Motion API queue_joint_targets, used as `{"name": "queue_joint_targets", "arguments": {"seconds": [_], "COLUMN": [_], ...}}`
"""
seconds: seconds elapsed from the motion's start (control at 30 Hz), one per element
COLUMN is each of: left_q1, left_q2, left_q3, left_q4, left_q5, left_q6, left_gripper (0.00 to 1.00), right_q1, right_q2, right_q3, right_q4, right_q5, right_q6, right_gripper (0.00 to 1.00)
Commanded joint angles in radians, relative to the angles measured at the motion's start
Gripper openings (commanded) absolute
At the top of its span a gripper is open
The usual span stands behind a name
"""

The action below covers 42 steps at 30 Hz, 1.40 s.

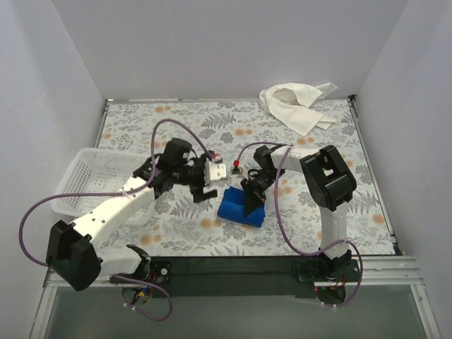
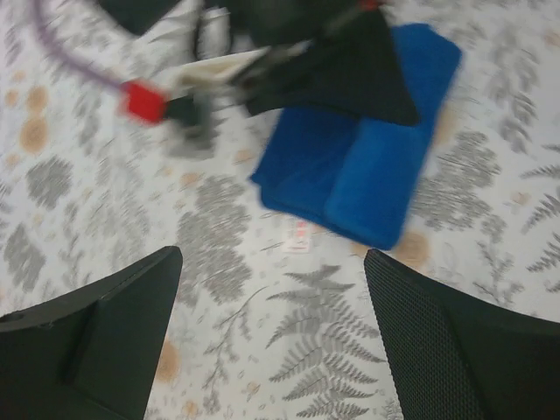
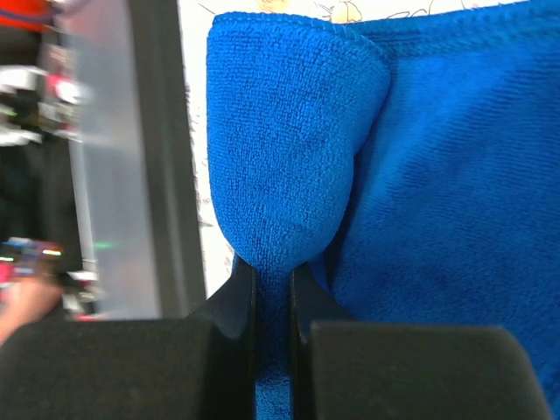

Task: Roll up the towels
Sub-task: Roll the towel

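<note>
The royal blue towel (image 1: 240, 207) lies partly rolled on the floral table near the middle; it also shows in the left wrist view (image 2: 367, 171) and in the right wrist view (image 3: 455, 175). My right gripper (image 1: 252, 200) is shut on a fold of the blue towel, its jaws (image 3: 271, 289) pinching the cloth. My left gripper (image 1: 206, 189) is open and empty just left of the blue towel, its fingers (image 2: 96, 332) spread above bare table. The white towel (image 1: 296, 104) lies crumpled at the far right corner.
A white perforated basket (image 1: 88, 180) stands at the left, partly under my left arm. White walls close the table on three sides. A small label (image 2: 302, 236) lies on the table beside the blue towel.
</note>
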<state>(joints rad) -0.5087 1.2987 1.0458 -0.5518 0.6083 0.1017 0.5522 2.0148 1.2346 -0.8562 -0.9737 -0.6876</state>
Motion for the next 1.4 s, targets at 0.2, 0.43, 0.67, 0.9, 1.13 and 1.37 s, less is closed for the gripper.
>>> {"name": "queue_joint_targets", "arguments": {"seconds": [0.2,0.43,0.67,0.9,1.13,1.37], "left_q1": [-0.485,-0.603,-0.610,-0.616,-0.616,-0.614], "left_q2": [-0.139,-0.020,0.099,0.266,0.246,0.264], "left_q3": [-0.446,-0.530,-0.544,-0.442,-0.349,-0.274], "left_q4": [0.372,0.651,0.737,0.595,0.279,0.099], "left_q5": [-0.450,-0.571,-0.562,-0.553,-0.446,-0.394], "left_q6": [0.233,0.305,0.345,0.250,0.142,0.078], "left_gripper": [0.85,0.86,0.75,0.39,0.18,0.13], "right_q1": [-0.017,-0.037,-0.037,-0.037,-0.090,-0.205], "right_q2": [0.215,0.282,0.288,0.265,0.128,0.012], "right_q3": [0.051,0.089,0.089,0.088,0.140,0.345], "right_q4": [-0.072,-0.069,-0.069,-0.067,-0.084,-0.188], "right_q5": [0.009,0.059,0.066,0.082,0.142,0.210], "right_q6": [-0.069,-0.053,-0.046,-0.046,0.003,0.016], "right_gripper": [0.01,0.01,0.01,0.11,0.38,0.54]}}
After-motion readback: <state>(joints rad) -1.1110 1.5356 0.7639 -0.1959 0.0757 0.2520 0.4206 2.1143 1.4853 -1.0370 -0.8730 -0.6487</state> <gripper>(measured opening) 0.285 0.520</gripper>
